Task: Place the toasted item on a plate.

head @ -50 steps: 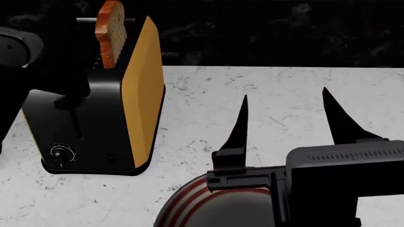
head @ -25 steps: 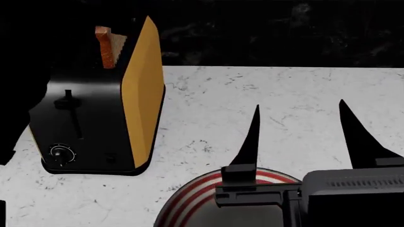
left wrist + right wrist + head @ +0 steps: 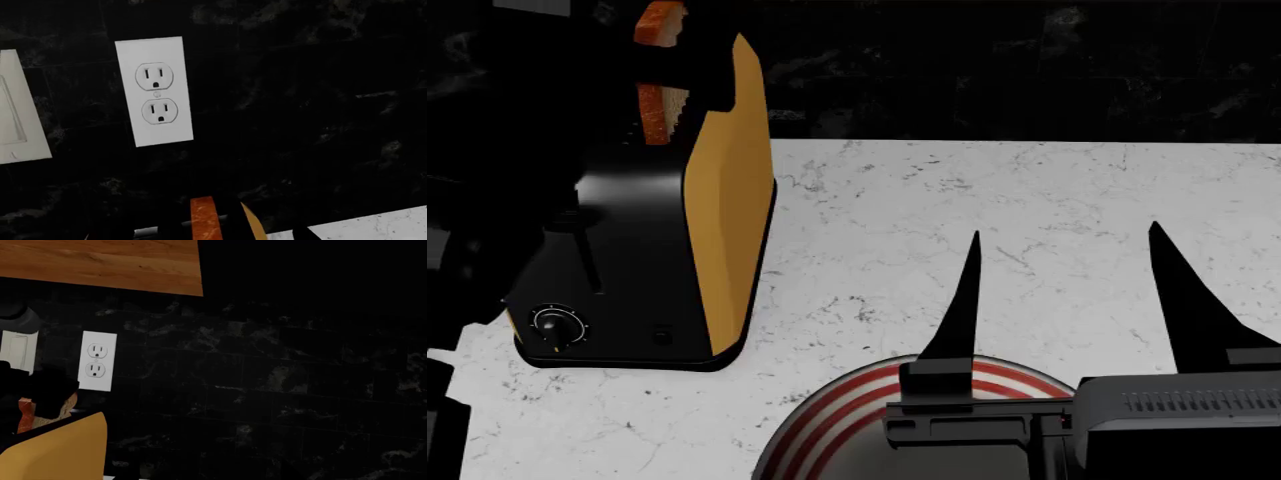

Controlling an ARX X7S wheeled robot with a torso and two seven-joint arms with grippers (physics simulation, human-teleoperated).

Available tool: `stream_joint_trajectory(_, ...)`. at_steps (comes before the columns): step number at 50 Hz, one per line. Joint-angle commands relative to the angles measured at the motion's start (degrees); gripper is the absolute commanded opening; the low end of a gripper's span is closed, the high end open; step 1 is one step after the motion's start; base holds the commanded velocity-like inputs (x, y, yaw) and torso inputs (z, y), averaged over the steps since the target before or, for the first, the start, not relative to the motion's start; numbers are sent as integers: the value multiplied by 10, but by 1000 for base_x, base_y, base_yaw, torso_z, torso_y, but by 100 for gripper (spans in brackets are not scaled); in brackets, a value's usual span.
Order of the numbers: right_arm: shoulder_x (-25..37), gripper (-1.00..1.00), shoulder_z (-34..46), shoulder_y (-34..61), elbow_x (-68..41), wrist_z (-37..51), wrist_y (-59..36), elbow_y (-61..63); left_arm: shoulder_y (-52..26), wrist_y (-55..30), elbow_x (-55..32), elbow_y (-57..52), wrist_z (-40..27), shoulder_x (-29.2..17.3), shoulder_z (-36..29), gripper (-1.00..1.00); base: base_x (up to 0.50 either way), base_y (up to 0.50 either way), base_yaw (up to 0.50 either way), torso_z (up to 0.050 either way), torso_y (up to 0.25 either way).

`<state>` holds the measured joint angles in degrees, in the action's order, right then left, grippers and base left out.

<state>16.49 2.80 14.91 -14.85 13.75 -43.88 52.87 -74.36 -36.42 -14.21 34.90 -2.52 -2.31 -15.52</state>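
We see the big white counter (image 3: 1028, 230) first, with the black and yellow toaster (image 3: 654, 250) standing on it at our left. The plate (image 3: 827, 425) lies on the counter at the near edge, well apart from the toaster, and our right gripper (image 3: 1061, 290) hangs over it with its two pointed fingers spread wide and nothing between them. The toast (image 3: 662, 70) is up at the top of the toaster, and our dark left gripper (image 3: 687, 65) covers its middle (it is too dark there for us to tell if the jaws are closed on it). We think the toast could slip back into the slot or tip over if the hold is weak, or catch on the slot edge. Half a second ago the toast sat about as high, with its top hidden behind our left gripper.
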Motion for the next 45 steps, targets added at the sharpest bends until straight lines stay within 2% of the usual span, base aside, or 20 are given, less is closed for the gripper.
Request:
stream_joint_trajectory(1,4,100,1,-1,-2,4,1,0,7,30,-1,45,-5,-4,-19,100,0,0,0,0,0)
stream_joint_trajectory(12,7,100,4,-2,-5,9,-5,8,21,38,-5,60,2,-8,-38,100,0,0,0,0,0)
stream_joint_trajectory(23,9,100,9,-4,-4,13,0,3,13,82,-14,125,-2,-5,-32,100,1,0,0,0,0)
stream_joint_trajectory(30,11,100,13,-3,-3,16,-2,4,18,83,-29,129,-7,-6,-24,100,1,0,0,0,0)
stream_joint_trajectory(31,11,100,12,-3,-5,16,-2,4,18,85,-33,130,-9,-5,-19,-100,0,0,0,0,0)
stream_joint_trajectory(45,16,100,6,2,-15,20,-14,18,10,60,-50,98,-14,-9,-23,-100,1,0,1,0,0)
